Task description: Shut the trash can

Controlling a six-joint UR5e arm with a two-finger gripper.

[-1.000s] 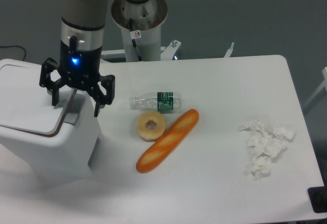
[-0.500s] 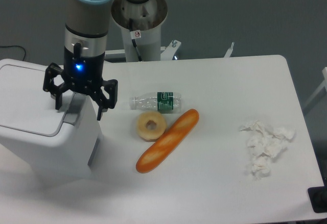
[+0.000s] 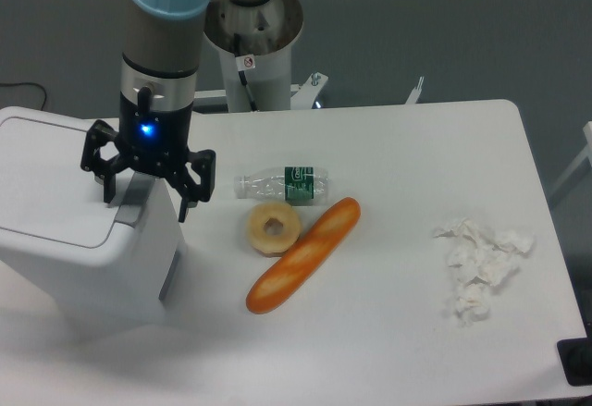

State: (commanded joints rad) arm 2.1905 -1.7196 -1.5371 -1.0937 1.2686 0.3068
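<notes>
The trash can (image 3: 74, 230) is a large white boxy bin at the table's left side. Its flat lid (image 3: 51, 179) lies down on the body, and a grey latch tab (image 3: 136, 191) shows at the lid's right edge. My gripper (image 3: 146, 191) hangs over that right edge, pointing down. Its black fingers (image 3: 189, 190) are spread apart, one on each side of the latch tab, with nothing held between them.
A clear plastic bottle (image 3: 282, 185) lies right of the bin. In front of it are a doughnut (image 3: 273, 228) and a baguette (image 3: 302, 254). Crumpled white tissues (image 3: 478, 263) sit near the table's right edge. The arm's base (image 3: 252, 41) stands behind the table.
The lid's right edge has gone down flat onto the bin. My gripper has drifted slightly right and lower.
</notes>
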